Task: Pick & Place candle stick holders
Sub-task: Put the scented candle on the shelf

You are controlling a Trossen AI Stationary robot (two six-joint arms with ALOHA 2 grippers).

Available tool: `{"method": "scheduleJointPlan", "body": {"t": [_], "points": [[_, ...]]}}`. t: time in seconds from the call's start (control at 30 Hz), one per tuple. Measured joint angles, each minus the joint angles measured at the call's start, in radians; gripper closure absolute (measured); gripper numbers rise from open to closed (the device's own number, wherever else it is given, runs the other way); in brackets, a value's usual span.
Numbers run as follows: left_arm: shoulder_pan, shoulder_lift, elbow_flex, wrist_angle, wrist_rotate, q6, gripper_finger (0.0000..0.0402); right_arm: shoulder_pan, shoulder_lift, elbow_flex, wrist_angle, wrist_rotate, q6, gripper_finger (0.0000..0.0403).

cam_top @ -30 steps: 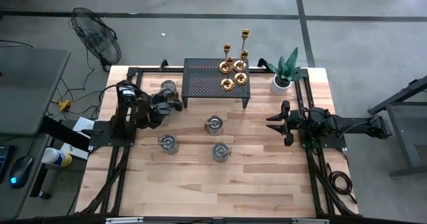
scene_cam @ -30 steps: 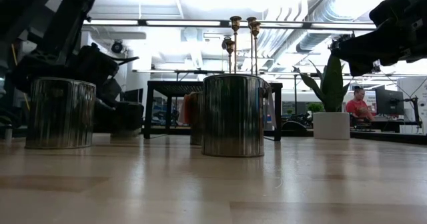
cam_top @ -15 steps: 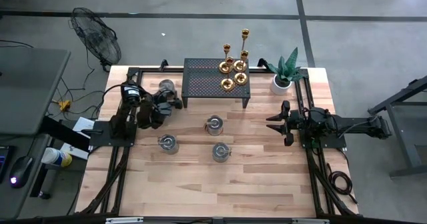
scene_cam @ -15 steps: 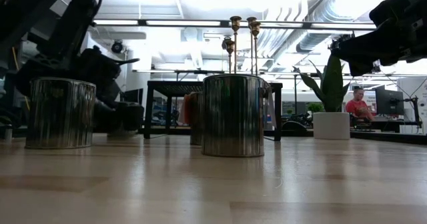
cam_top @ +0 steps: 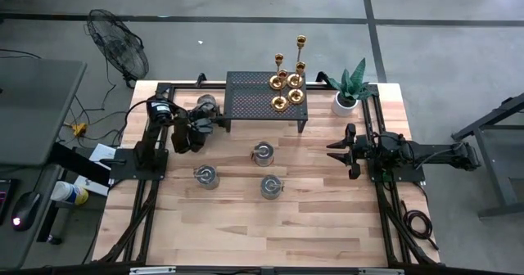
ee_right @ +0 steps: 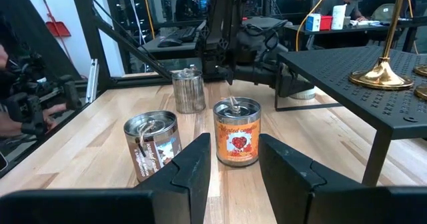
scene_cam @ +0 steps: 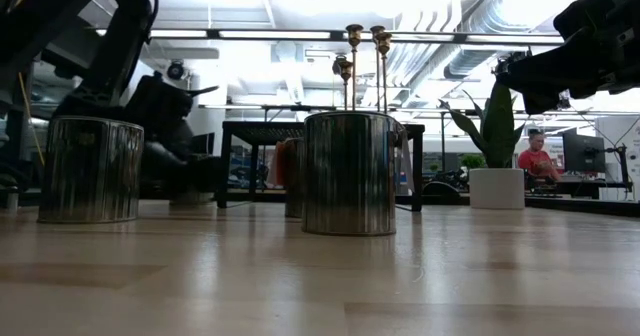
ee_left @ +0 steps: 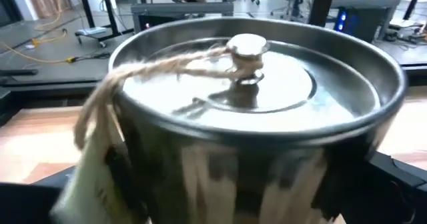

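Several gold candle stick holders point(cam_top: 286, 88) stand on their round bases on a black perforated rack point(cam_top: 254, 103) at the table's far side; one base point(ee_right: 381, 77) shows in the right wrist view. My left gripper point(cam_top: 204, 117) is open at the rack's left end. A lidded metal tin point(ee_left: 247, 97) with a twine tag stands on the table between its fingers. My right gripper point(cam_top: 342, 154) waits open at the table's right, above the wood, with nothing between its fingers. My left gripper comes at the tin level from the table's near left. One finger is beside each side of the tin's wall point(ee_left: 347, 164). Whether the fingers touch the wall I cannot tell. The tin stands upright on the table.
Three more tins point(cam_top: 262, 152) point(cam_top: 205, 176) point(cam_top: 271, 185) stand mid-table. A potted plant point(cam_top: 350, 91) sits at the far right, beside the rack. A fan point(cam_top: 119, 50) stands off the table's far left corner. Bare wood lies along the near edge.
My left gripper has swung toward the table's far edge, closing in on the tin by the rack's left end, and has stayed open. The tin has kept its place.
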Motion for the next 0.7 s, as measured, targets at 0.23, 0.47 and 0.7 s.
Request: {"method": "scheduleJointPlan", "body": {"t": [0.23, 0.47, 0.7], "points": [[-0.001, 0.000, 0.010, 0.000, -0.003, 0.008, 0.0019, 0.000, 0.000, 0.000, 0.000, 0.000, 0.000, 0.0285], [0.018, 0.000, 0.010, -0.002, -0.007, 0.005, 0.0045, 0.000, 0.000, 0.000, 0.000, 0.000, 0.000, 0.0285], [0.016, 0.000, 0.010, -0.003, -0.025, 0.004, 0.0041, 0.000, 0.000, 0.000, 0.000, 0.000, 0.000, 0.0285]]}}
